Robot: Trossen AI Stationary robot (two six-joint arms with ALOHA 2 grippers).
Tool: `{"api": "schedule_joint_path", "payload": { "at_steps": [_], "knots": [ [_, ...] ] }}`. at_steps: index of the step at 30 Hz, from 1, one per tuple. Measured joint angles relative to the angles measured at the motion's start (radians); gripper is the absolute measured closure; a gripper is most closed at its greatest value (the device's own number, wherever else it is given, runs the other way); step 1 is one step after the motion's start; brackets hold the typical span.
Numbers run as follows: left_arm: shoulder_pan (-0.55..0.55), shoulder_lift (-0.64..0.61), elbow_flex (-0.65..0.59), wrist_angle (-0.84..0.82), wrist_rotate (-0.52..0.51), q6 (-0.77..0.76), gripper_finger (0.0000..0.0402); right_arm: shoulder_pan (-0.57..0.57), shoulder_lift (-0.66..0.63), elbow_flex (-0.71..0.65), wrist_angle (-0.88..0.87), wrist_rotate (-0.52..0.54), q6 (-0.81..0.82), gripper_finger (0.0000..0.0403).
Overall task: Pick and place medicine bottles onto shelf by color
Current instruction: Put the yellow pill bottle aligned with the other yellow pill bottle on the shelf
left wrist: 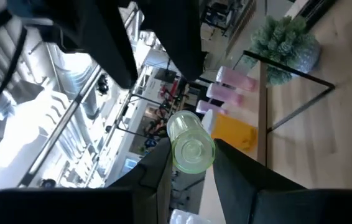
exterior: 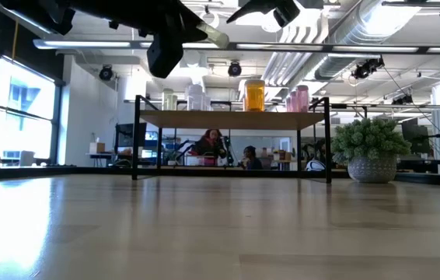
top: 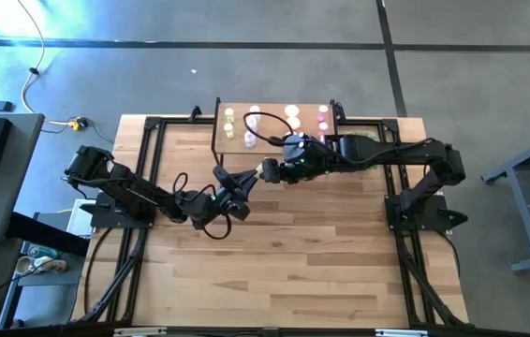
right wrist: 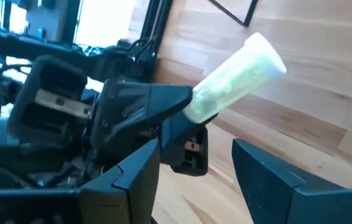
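Left claw (left wrist: 191,168) sits closest to my wrist cam, clamped tight on a yellow-green bottle (left wrist: 190,143): pale translucent cylinder, white cap, held by one end and raised well above the surface (top: 284,271). From the right wrist cam I see that same bottle sticking out of the left claw's tips, free end angled toward the right claw (right wrist: 194,155). Right claw's fingers stand apart with nothing between them; it hovers just beside the bottle, in front of the shelf (top: 274,126).

No readable label or print on any bottle from my views.

Rest of the medicine bottles stand upright on the shelf top: yellow-green bottles (top: 230,123) at one end, clear bottles (top: 254,120) next, an orange bottle (exterior: 254,94) mid-shelf, pink bottles (exterior: 298,99) at the other end. Green plant (exterior: 371,148) in a pot stands on the surface beside the pink end. Low cam shows people (exterior: 212,145) seated in the room beyond, under the shelf line.
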Motion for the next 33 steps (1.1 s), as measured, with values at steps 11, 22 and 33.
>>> {"api": "schedule_joint_path", "payload": {
  "at_steps": [11,22,33],
  "knots": [
    [-0.002,0.000,0.003,0.040,0.011,0.069,0.0312,-0.037,0.042,-0.001,0.048,0.030,0.057,0.0210],
    [-0.003,0.000,0.005,0.037,-0.004,0.080,0.0312,-0.030,0.071,0.001,0.078,0.043,0.100,0.0210],
    [-0.002,0.001,0.005,0.038,0.002,0.086,0.0312,-0.030,0.079,0.001,0.085,0.065,0.142,0.0210]
  ]
}}
